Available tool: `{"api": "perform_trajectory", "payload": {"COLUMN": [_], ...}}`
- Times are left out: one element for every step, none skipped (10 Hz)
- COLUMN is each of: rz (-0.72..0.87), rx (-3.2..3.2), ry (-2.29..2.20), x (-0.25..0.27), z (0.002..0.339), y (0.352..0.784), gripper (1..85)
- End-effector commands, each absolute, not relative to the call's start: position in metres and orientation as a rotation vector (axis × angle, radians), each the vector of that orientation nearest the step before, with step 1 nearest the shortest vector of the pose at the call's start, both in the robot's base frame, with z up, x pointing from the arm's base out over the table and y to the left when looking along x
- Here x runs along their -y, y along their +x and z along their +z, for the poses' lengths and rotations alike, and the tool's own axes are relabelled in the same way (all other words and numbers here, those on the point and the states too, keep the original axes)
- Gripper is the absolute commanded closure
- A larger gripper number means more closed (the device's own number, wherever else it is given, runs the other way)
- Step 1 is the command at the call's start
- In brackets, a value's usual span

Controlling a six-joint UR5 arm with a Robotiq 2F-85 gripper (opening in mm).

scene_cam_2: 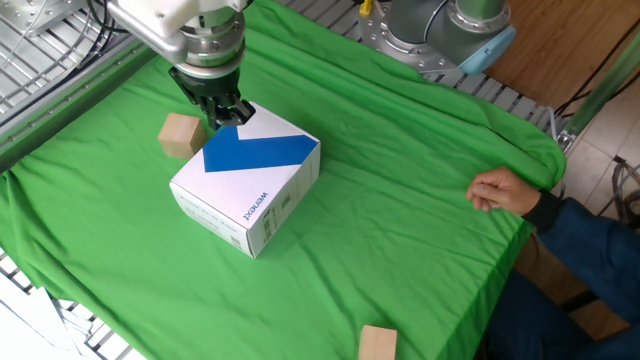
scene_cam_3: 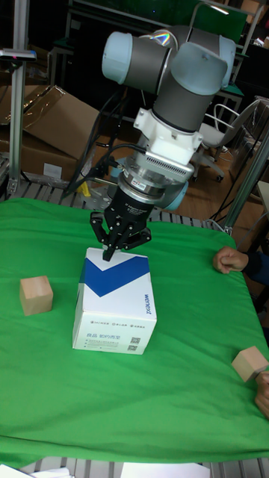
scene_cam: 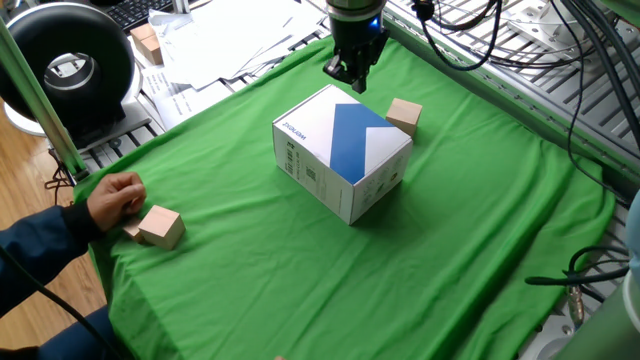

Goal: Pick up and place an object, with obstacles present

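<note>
The object, a plain tan wooden cube [scene_cam: 404, 115] [scene_cam_2: 180, 135] [scene_cam_3: 36, 295], rests on the green cloth just beside the far side of the obstacle. That obstacle is a white box with a blue diagonal band [scene_cam: 340, 150] [scene_cam_2: 250, 175] [scene_cam_3: 116, 299] in the middle of the table. My gripper [scene_cam: 347, 78] [scene_cam_2: 226, 115] [scene_cam_3: 111, 252] hangs just over the box's back corner, a short way from the cube. Its fingers are together and hold nothing.
A person's hand [scene_cam: 115, 195] [scene_cam_2: 500, 190] [scene_cam_3: 228, 261] rests at the table edge by a tan block with a smaller piece joined to it [scene_cam: 160, 226] [scene_cam_2: 378, 342] [scene_cam_3: 250, 363]. Papers [scene_cam: 230, 35] and a black round device [scene_cam: 75, 65] lie beyond the cloth.
</note>
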State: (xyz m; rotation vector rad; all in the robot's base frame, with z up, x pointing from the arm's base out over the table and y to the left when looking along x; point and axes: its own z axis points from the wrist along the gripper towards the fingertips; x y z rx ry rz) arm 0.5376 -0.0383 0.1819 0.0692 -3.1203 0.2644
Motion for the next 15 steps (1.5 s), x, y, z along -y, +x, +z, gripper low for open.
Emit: {"api": "perform_trajectory", "payload": {"rz": [0.273,0.288,0.287,0.278,0.28,0.287,0.294,0.291,0.277,0.255,0.24,0.204,0.187,0.18,0.141], "rx": [3.129,3.133,3.147,3.149,3.154,3.154,3.147,3.145,3.145,3.143,3.143,3.145,3.155,3.145,3.196], "ry": [0.05,0.053,0.063,0.063,0.039,0.008,-0.008,-0.011,-0.004,0.008,0.024,0.053,0.118,0.087,0.085], "x": [0.029,0.029,0.028,0.024,0.018,0.013,0.01,0.008,0.005,0.003,0.0,-0.006,-0.009,-0.01,-0.017], "z": [0.188,0.191,0.193,0.196,0.2,0.206,0.211,0.213,0.212,0.211,0.211,0.21,0.21,0.209,0.209], "y": [0.546,0.548,0.552,0.554,0.557,0.56,0.562,0.563,0.562,0.561,0.561,0.562,0.565,0.562,0.574], "gripper": [84.0,84.0,84.0,84.0,84.0,84.0,84.0,84.0,84.0,84.0,84.0,84.0,84.0,84.0,84.0]}}
